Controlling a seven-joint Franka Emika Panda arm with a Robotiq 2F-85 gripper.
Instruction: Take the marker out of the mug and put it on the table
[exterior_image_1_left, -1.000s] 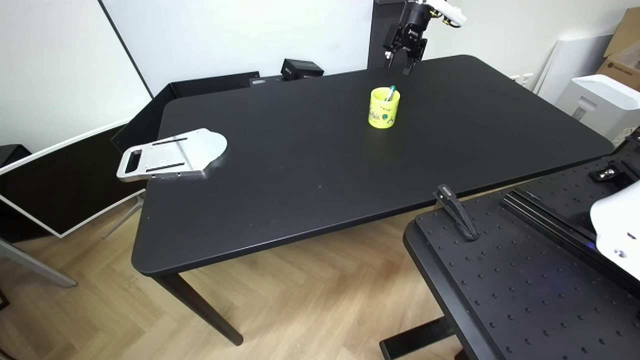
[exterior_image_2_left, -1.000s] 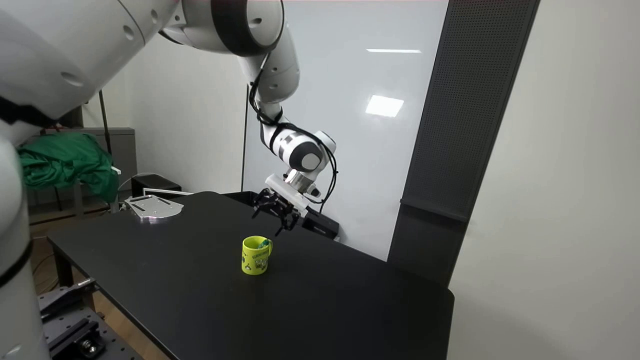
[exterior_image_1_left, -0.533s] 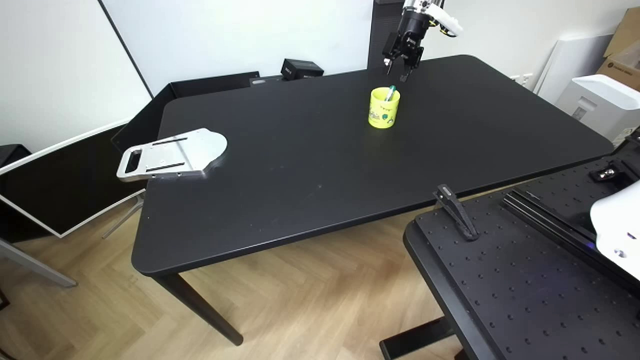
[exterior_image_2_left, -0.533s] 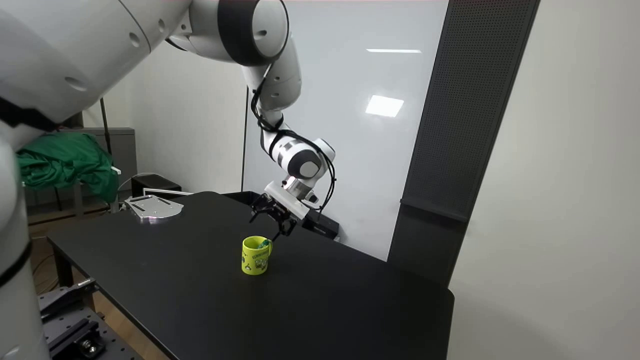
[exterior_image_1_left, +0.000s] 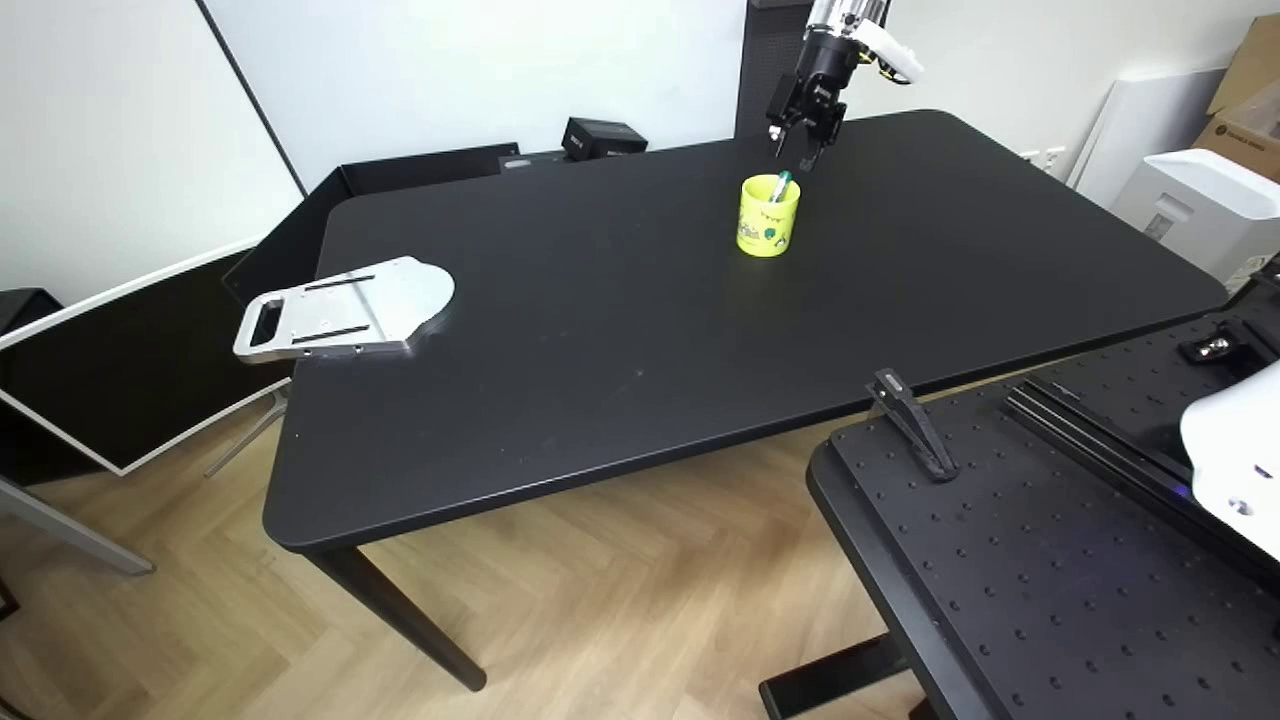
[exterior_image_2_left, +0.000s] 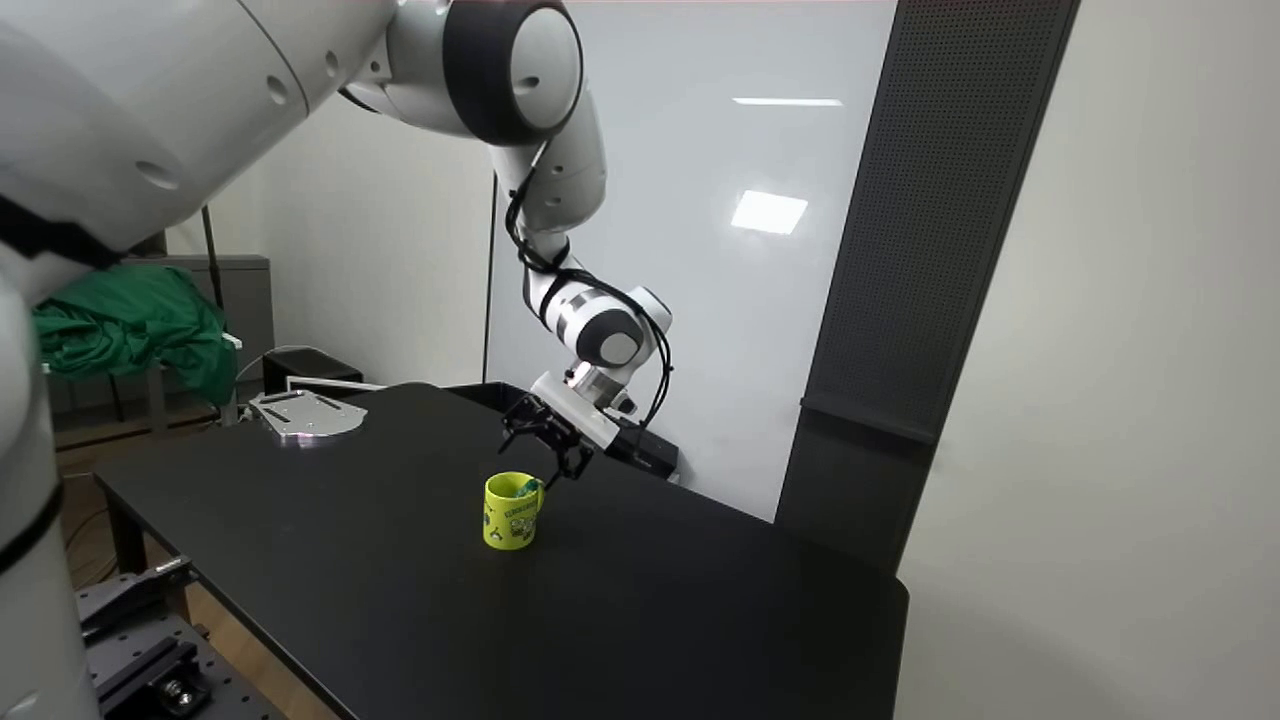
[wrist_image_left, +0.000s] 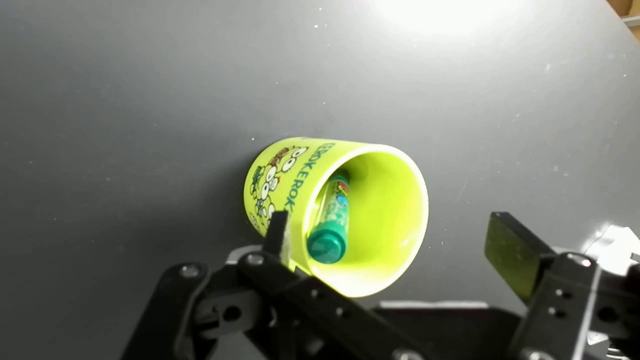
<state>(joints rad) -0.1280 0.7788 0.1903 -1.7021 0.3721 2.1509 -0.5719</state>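
My black two-fingered tool (wrist_image_left: 395, 242) is spread wide; ahead of it I see the green stick-like marker (wrist_image_left: 332, 222) leaning inside the yellow cylindrical mug (wrist_image_left: 325, 156), the gap hard to judge.

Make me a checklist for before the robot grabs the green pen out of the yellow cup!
1. Gripper open: ok, its fingers are spread apart.
2. Marker inside the mug: ok, it leans there.
3. Mug upright on the table: ok.
4. Marker centred between the fingers: not ok, it looks closer to one in the wrist view.
5. Way down clear of the mug: cannot tell; one finger overlaps it in the wrist view.
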